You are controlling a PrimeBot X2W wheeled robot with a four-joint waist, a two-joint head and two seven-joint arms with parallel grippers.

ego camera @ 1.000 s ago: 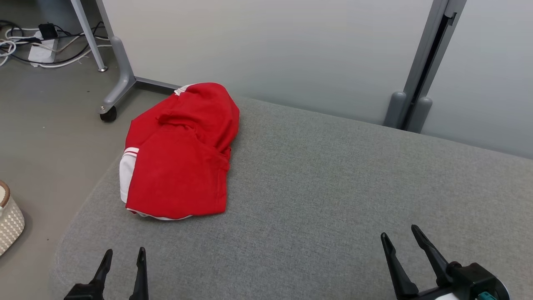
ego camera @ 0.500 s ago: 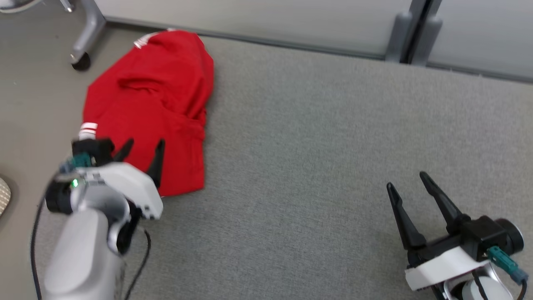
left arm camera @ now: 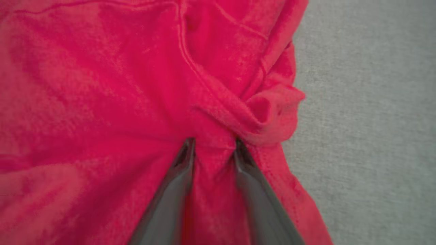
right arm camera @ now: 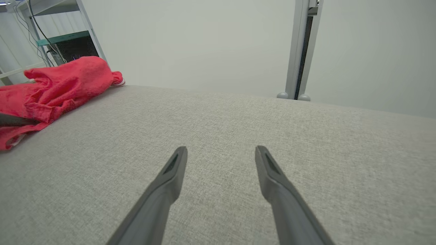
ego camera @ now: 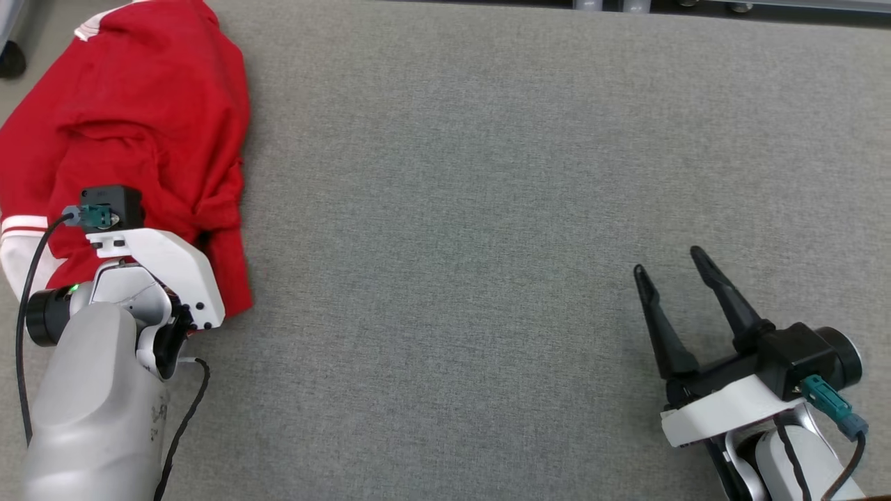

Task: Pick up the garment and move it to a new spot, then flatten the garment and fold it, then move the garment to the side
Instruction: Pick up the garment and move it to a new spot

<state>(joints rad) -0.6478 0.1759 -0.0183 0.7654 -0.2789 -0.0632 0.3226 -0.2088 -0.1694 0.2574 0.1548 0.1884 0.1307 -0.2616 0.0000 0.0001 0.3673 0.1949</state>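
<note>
Since a second ago the left arm [ego camera: 90, 403] has swung in over the garment [ego camera: 139, 104], and the head has tipped down, so the whole view has shifted with it. From where I stand, the work surface [ego camera: 487, 209] is a broad stretch of grey woven upholstery. Behind it rises a pale wall panel [right arm camera: 204, 41] split by a grey upright post [right arm camera: 299, 47], and a metal rack with dangling cables [right arm camera: 64, 41] stands in the far left corner. The red garment, trimmed with white stripes, lies crumpled at the left end of the surface, near its edge. The left gripper [left arm camera: 212, 144] is planted in the cloth with its fingertips sunk into it. A raised ridge of fabric sits between them, though I cannot tell whether they have pinched it tight. The right gripper [ego camera: 667, 261] hovers low over bare upholstery, well apart from the garment, with its fingers spread wide and nothing between them.
</note>
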